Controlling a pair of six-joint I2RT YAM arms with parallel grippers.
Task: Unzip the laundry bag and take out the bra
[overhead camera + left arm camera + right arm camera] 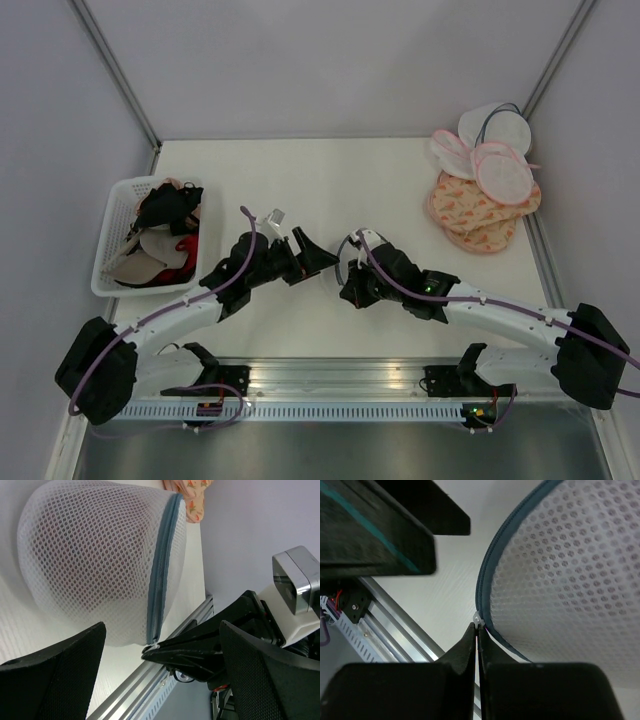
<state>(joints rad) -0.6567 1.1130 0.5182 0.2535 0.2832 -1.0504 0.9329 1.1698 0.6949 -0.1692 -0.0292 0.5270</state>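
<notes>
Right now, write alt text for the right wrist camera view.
The right gripper, shut, pinches the small white zipper pull of a round white mesh laundry bag with a dark grey zipper rim, held up above a white table.

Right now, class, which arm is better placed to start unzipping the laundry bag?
Right: the right claw is shut on the zipper pull of the laundry bag; the left claw hangs open, holding nothing.

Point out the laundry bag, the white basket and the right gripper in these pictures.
laundry bag (95,555): left wrist view, on its white mesh dome.
white basket (106,238): top external view, on its left rim.
right gripper (476,628): right wrist view, midway between its shut fingertips.
</notes>
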